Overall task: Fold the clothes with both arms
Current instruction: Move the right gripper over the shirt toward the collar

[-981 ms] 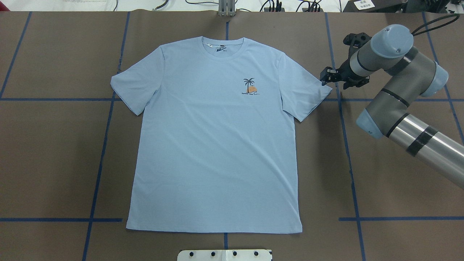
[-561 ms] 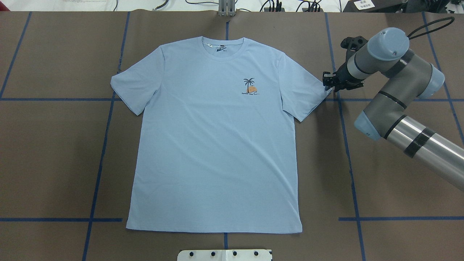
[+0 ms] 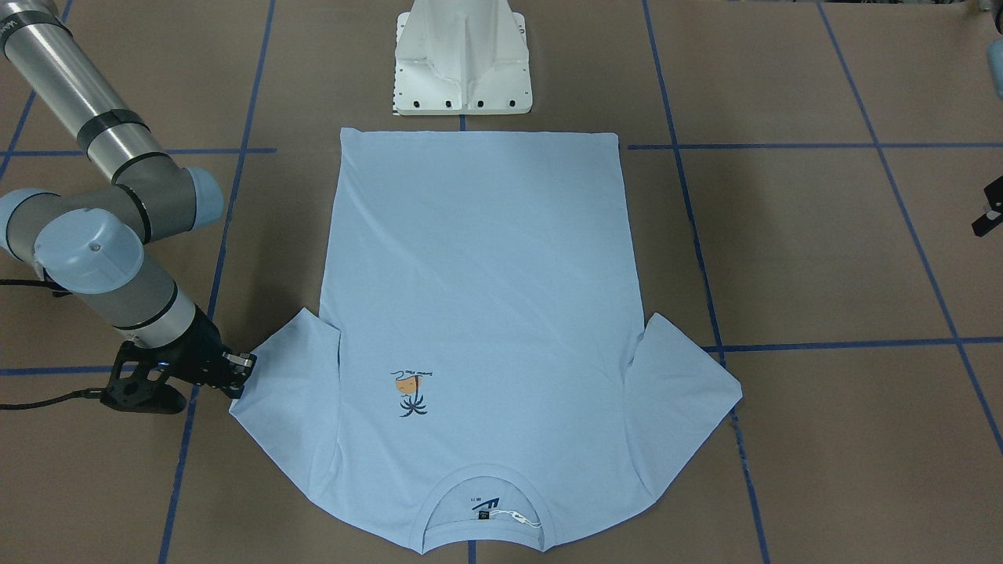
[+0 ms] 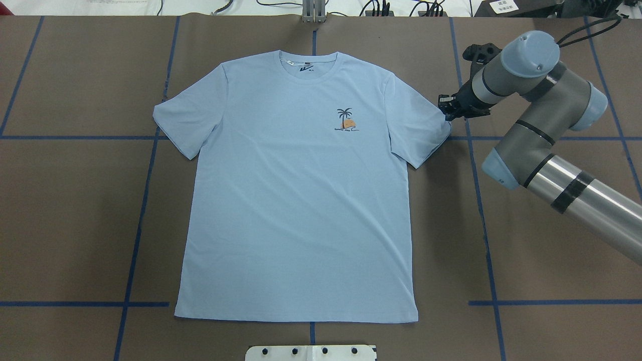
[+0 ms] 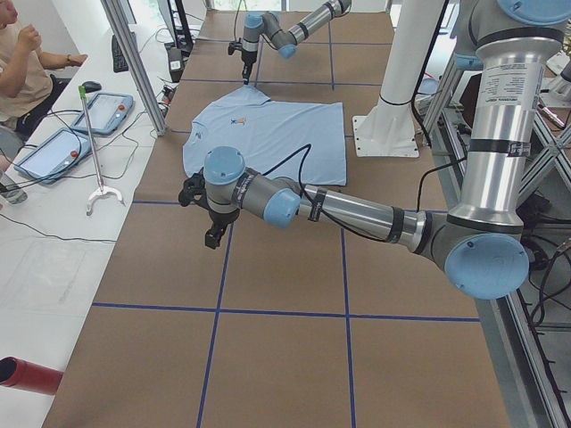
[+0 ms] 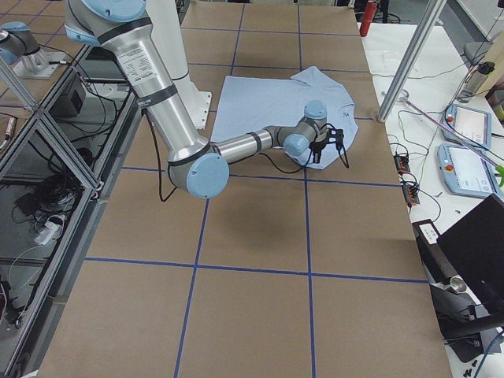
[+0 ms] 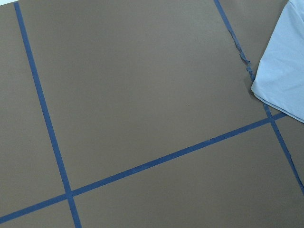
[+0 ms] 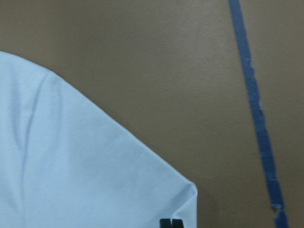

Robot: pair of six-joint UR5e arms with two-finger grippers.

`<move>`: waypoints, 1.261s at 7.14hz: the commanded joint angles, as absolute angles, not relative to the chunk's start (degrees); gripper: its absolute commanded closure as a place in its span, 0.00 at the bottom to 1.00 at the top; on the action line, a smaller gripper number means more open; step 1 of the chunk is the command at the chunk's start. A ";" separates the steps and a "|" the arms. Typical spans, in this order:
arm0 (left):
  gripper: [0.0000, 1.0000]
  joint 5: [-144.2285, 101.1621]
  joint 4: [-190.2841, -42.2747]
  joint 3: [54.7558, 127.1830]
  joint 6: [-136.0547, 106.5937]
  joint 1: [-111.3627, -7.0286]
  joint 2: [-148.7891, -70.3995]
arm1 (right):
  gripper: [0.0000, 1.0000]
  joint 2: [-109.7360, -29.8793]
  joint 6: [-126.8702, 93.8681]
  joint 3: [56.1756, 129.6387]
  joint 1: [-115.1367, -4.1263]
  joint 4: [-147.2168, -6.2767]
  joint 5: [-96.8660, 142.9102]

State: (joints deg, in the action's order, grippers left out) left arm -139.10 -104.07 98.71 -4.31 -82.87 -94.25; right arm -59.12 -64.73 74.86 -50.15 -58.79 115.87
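The light blue T-shirt (image 4: 301,200) lies flat and face up on the brown table, collar away from the robot. It also shows in the front view (image 3: 478,258). My right gripper (image 4: 445,111) is low at the outer corner of the shirt's right-hand sleeve (image 4: 421,130). In the right wrist view its fingertips (image 8: 171,223) are together on the cloth at that sleeve corner (image 8: 180,194). My left gripper (image 5: 212,239) hangs over bare table left of the shirt. Only a black part of it shows at the front view's edge (image 3: 989,218), but the left view shows it is open. The left wrist view shows the other sleeve's edge (image 7: 285,80).
The white pedestal base (image 3: 462,59) stands at the shirt's hem side. Blue tape lines (image 4: 481,210) grid the table. An operator (image 5: 18,62) sits by tablets (image 5: 107,109) beyond the far edge. A metal frame post (image 5: 134,62) stands there.
My right gripper moved in toward the sleeve corner and its jaws went from open to shut. The sleeve tip has drawn slightly inward. The rest of the shirt has not moved.
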 commanded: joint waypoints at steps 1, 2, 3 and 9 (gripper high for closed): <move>0.01 -139.30 -105.20 99.05 -4.48 -82.88 -94.22 | 1.00 -53.12 -71.16 74.45 -47.13 -59.15 114.45; 0.01 -139.83 -105.81 99.14 -4.74 -82.79 -94.22 | 1.00 -50.74 -74.50 73.92 -44.41 -59.24 110.17; 0.01 -141.14 -105.91 98.27 -4.57 -82.79 -94.22 | 1.00 -47.41 -75.92 70.87 -42.56 -59.15 107.17; 0.00 -140.72 -116.91 94.59 -21.77 -73.79 -97.19 | 0.00 -36.11 -78.03 66.39 -38.23 -59.23 103.18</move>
